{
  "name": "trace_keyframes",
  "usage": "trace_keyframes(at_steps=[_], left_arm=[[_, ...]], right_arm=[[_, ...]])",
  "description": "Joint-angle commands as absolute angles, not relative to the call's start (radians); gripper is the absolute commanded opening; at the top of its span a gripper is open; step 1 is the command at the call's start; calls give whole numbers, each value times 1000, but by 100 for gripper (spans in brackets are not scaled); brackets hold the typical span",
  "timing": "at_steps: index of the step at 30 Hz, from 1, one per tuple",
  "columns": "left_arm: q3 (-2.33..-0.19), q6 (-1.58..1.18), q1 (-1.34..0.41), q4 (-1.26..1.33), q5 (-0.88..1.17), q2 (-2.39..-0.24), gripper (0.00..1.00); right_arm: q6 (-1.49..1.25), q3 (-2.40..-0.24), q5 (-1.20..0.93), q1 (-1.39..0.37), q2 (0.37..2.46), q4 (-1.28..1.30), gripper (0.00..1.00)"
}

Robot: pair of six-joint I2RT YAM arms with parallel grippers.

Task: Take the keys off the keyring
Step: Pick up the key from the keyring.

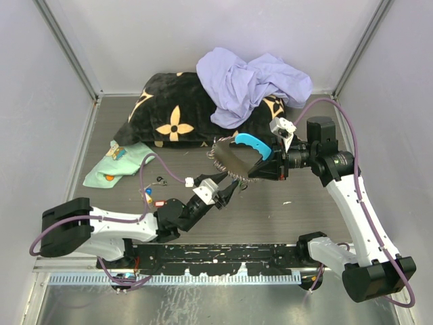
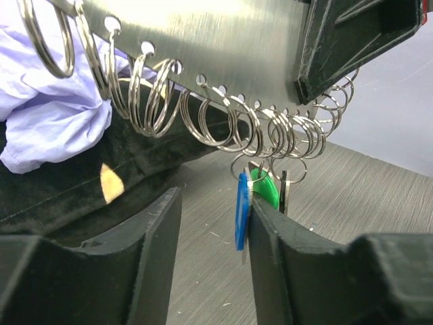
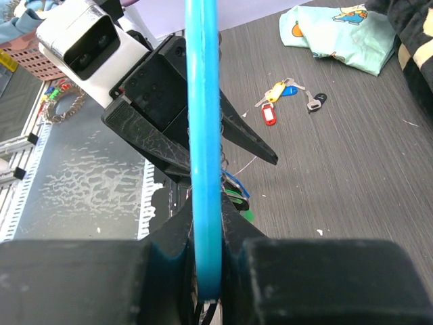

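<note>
My right gripper (image 1: 262, 167) is shut on the keyring's light-blue handle (image 3: 203, 135) and holds the keyring (image 1: 226, 160) above the table. Its silver plate (image 2: 223, 47) carries a row of split rings. A blue-tagged key (image 2: 241, 210), a green-tagged key (image 2: 266, 188) and a dark key (image 2: 283, 193) hang from the rings. My left gripper (image 2: 213, 203) is open just below them (image 1: 225, 193). The blue tag hangs between its fingers, against the right finger (image 2: 270, 237). Several loose keys (image 3: 281, 95) with yellow, red, blue and black tags lie on the table (image 1: 152, 195).
A black pillow with tan flowers (image 1: 169, 112) lies at the back, with a lavender cloth (image 1: 250, 81) on it. A mint-green cloth (image 1: 118, 162) lies at the left, near the loose keys. Grey walls enclose the table on three sides.
</note>
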State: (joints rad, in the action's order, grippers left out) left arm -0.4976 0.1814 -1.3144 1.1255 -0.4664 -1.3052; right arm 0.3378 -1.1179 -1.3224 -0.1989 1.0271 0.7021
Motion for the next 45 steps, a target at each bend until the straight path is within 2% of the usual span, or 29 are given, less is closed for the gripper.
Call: trace_keyframes(at_steps=[1,6,16,24,29,32,45], left_arm=[[-542,219,-1319,1209,-483,-1303,40],[-527,227,-1320,1206,-483,-1285,29],[-511,234,-1320,1145,-450,-1222,0],[-509,209,-1319,1075,-423,-1187,0],[-511,185,-1319,1040,-428,-1178,13],[-511,178,-1319,1039,-431,-1182,18],[-520,174,-1319,1038,-443,-1194,18]], right_arm=[[328,-1125,-1370,-194,1002,641,1],[328,-1125,-1368,-193,1000,641,1],[317,-1117,-1363,-193,1008,626,1],[283,-1098,-1367,-192,1015,585,1],[275,-1097,-1373,-193,1015,580,1],[271,-1095,-1376,-193,1015,577,1],[262,-1092,-1387,-193,1008,571,1]])
